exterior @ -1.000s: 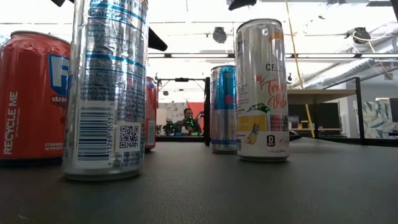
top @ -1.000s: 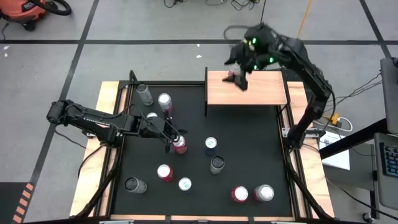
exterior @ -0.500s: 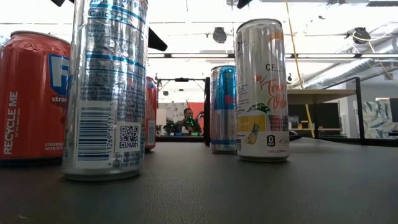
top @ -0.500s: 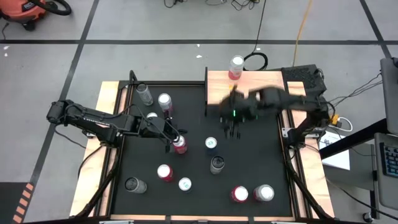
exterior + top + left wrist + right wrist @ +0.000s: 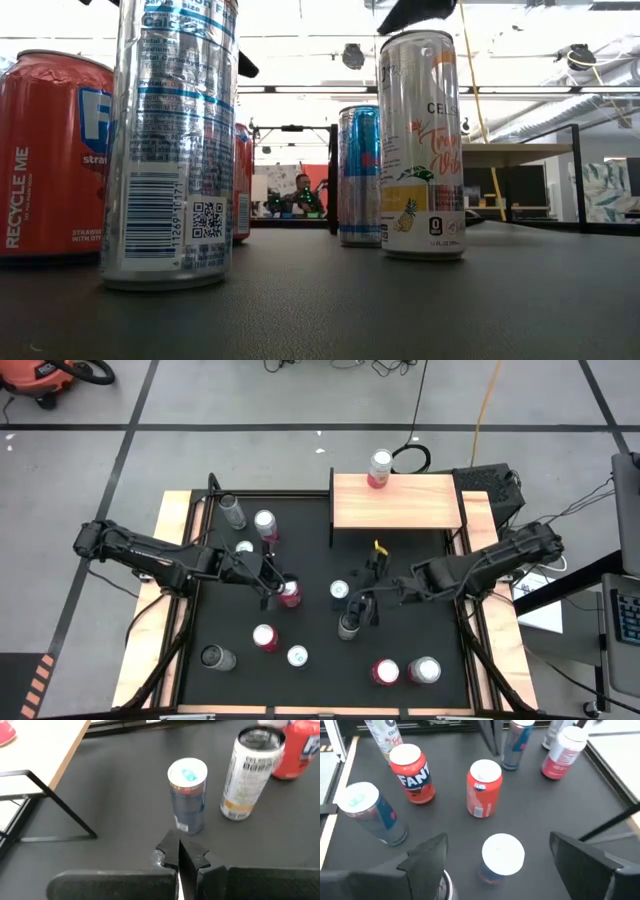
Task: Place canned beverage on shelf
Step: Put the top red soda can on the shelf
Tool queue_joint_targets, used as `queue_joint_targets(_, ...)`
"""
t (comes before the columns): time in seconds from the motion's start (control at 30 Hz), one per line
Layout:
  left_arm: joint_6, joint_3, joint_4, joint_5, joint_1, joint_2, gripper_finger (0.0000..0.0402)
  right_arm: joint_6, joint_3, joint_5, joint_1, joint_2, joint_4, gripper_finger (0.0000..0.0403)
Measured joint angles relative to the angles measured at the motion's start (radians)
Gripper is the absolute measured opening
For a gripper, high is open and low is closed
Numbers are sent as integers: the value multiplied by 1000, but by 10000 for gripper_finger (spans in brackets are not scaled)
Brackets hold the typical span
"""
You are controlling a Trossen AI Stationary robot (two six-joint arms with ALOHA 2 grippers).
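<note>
The shelf (image 5: 400,510), a light-wood board on a black frame, stands at the mat's far side. A pink can (image 5: 380,468) stands upright on its far edge. My right gripper (image 5: 368,590) hangs open over the mat's middle. In the right wrist view a white-topped blue can (image 5: 502,852) shows between its fingers (image 5: 427,855), untouched. That can (image 5: 340,591) stands upright on the mat. My left gripper (image 5: 275,582) is shut and empty beside a red can (image 5: 289,593). From it the blue can (image 5: 187,795) lies straight ahead.
Several more cans stand upright on the black mat: a dark-topped one (image 5: 349,624) right by my right gripper, red ones (image 5: 265,637) (image 5: 386,672), silver ones (image 5: 423,670) (image 5: 231,510). Wooden strips (image 5: 165,590) line the mat's left and right sides.
My right gripper has come away from the shelf's far edge, where the pink can stays standing. It has swung toward the table's near edge and down to the cans in the mat's middle, staying open. My left gripper has kept still.
</note>
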Motion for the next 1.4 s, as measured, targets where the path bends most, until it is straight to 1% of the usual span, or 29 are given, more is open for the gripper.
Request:
queue_joint_targets(0.1,33,0,-44,29,1,-48,0,-44,-82,67,0,0,113,322)
queue_joint_targets(0.17,70,0,-68,70,8,-87,0,-79,-117,111,-2,-1,164,322)
queue_joint_targets(0.23,108,0,-87,83,23,-136,0,-132,-137,151,-5,-1,207,322)
queue_joint_targets(0.33,161,0,-82,79,63,-204,0,-229,-145,179,-13,-1,257,322)
queue_joint_targets(0.43,226,0,-67,76,109,-250,0,-349,-145,180,-29,-1,291,322)
queue_joint_targets(0.5,269,0,-53,48,140,-269,0,-433,-146,183,-49,-1,334,322)
queue_joint_targets(0.57,281,0,-2,-16,169,-271,0,-498,-146,182,-78,-1,420,322)
queue_joint_targets(0.63,257,0,25,-76,187,-271,0,-515,-146,178,-108,-1,511,322)
queue_joint_targets(0.67,239,0,36,-85,192,-271,0,-510,-146,177,-120,-1,553,322)
queue_joint_targets(0.77,152,0,38,-95,204,-271,0,-451,-146,175,-148,-1,656,322)
queue_joint_targets(0.87,7,1,2,-115,211,-271,0,-353,-146,175,-158,-1,716,322)
queue_joint_targets(1.0,-181,1,-67,-83,208,-270,0,-125,-146,169,-159,-1,731,322)
queue_joint_targets(1.03,-221,1,-75,-56,206,-270,0,-60,-146,142,-156,-1,730,322)
queue_joint_targets(1.13,-320,1,-93,40,195,-274,0,104,-146,18,-140,-1,726,317)
queue_joint_targets(1.2,-357,2,-121,92,187,-276,0,217,-146,-30,-124,-1,726,309)
queue_joint_targets(1.3,-401,2,-210,115,174,-275,0,373,-145,-39,-102,-1,739,291)
queue_joint_targets(1.4,-389,2,-254,130,173,-277,0,427,-145,-37,-93,-1,749,274)
